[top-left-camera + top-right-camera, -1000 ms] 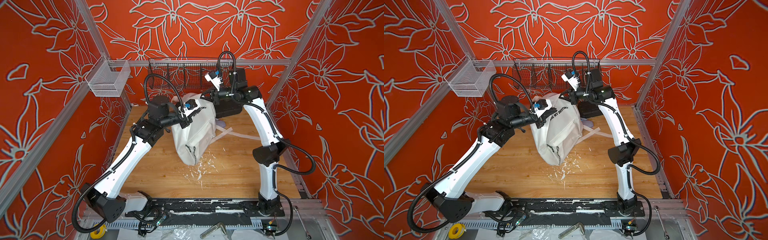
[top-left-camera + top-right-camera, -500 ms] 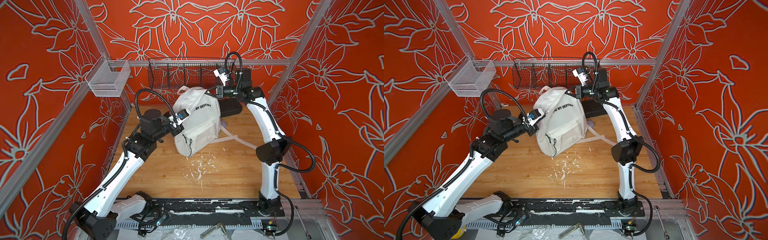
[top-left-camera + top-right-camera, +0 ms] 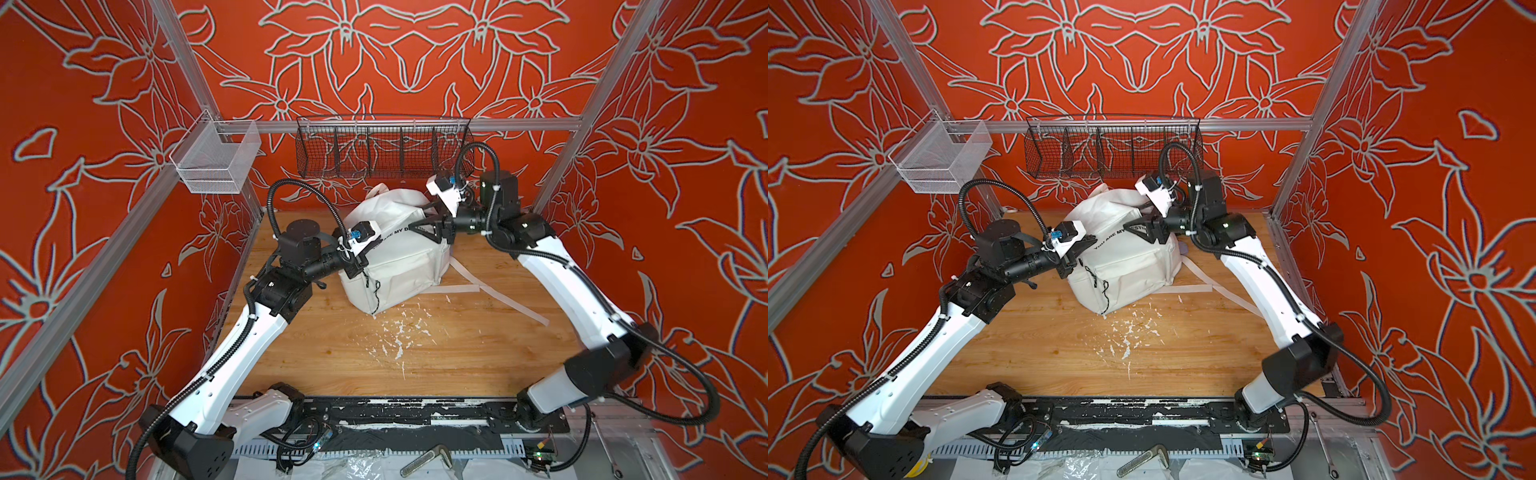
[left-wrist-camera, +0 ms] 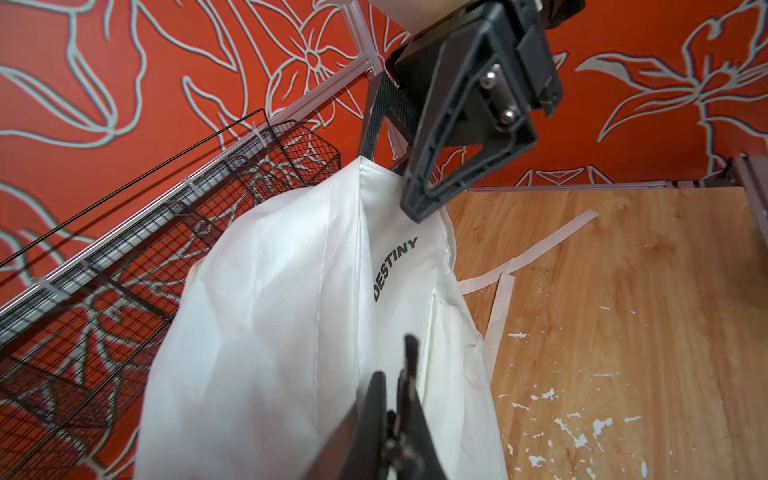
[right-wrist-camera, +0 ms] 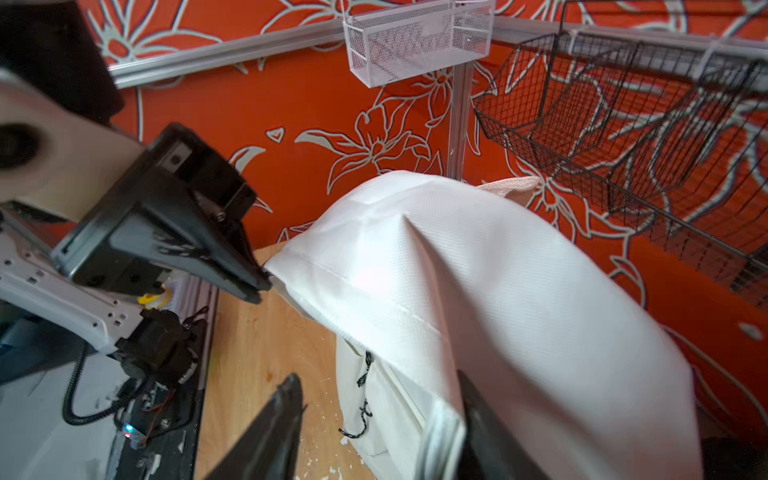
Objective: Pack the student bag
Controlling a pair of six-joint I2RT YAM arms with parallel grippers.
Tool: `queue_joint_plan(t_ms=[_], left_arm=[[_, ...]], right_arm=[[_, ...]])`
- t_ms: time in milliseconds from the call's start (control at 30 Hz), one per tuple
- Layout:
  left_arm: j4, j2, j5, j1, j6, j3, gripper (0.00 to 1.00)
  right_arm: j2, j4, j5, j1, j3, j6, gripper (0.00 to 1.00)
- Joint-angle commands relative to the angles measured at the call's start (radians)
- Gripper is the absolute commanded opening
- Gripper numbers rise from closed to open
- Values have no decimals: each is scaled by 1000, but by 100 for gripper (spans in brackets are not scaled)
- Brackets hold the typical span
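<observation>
The student bag [image 3: 399,266] [image 3: 1129,266] is a white backpack with black print, slumped on the wooden table near the back wall. My left gripper [image 3: 358,262] [image 3: 1076,254] [image 4: 395,365] is shut on the fabric at the bag's left upper edge; the right wrist view shows that left gripper [image 5: 259,286] pinching a corner of the student bag [image 5: 478,291]. My right gripper [image 3: 428,224] [image 3: 1146,226] [image 5: 378,419] stands open over the bag's top right, its jaws spread on either side of a fold of fabric without clamping it. In the left wrist view the right gripper [image 4: 392,178] hangs at the top of the student bag [image 4: 270,316].
A black wire basket [image 3: 382,145] hangs on the back wall and a white mesh basket [image 3: 216,162] on the left rail. The bag's long white straps [image 3: 494,293] trail right across the table. White flakes [image 3: 395,340] litter the wood in front of the bag.
The bag, earlier held up between both grippers, has come down and slumped on the table. My right gripper has opened and let go of the bag's top. The left keeps its grip.
</observation>
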Motion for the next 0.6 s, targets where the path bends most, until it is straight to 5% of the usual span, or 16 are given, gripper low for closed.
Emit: queue_joint_plan(t_ms=[0, 200, 567], left_arm=[[22, 6, 115, -21, 6, 34, 0], [-11, 1, 158, -30, 18, 43, 0], [-61, -22, 194, -36, 50, 33, 0]], right_arm=[[-32, 83, 104, 8, -54, -290, 63], [-13, -40, 175, 84, 14, -614, 67], [17, -13, 269, 119, 87, -808, 82]])
